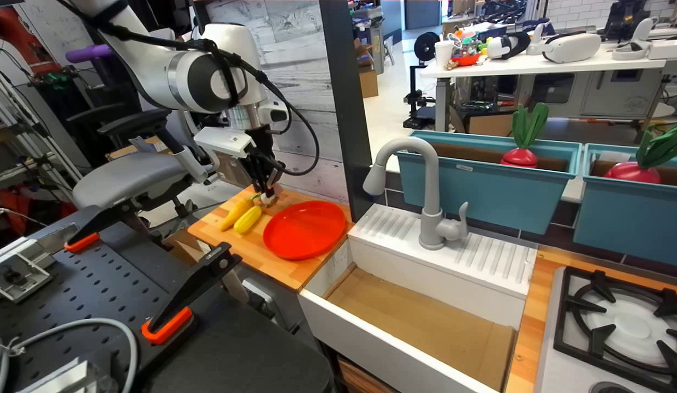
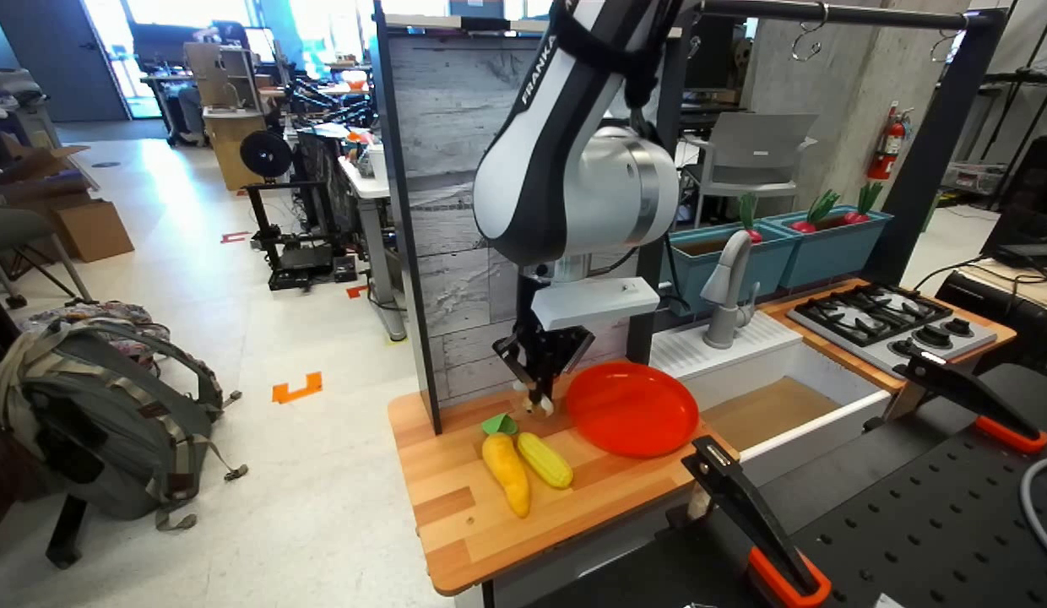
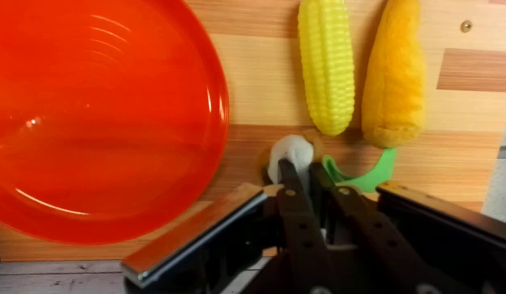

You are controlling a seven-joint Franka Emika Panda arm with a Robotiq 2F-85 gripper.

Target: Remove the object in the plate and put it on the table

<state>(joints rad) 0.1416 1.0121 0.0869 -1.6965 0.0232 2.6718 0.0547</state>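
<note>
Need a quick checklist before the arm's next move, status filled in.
1. White-brown object out of the plate: ok, beside it.
2. Object over the table: ok.
3. Object resting on it: cannot tell, underside hidden.
4. Gripper released: not ok, jaws look shut on the object.
5. Green leaf free of the gripper: ok, lying beside the jaws.
6. Yellow corn outside the jaws: ok, lying on the table.
</note>
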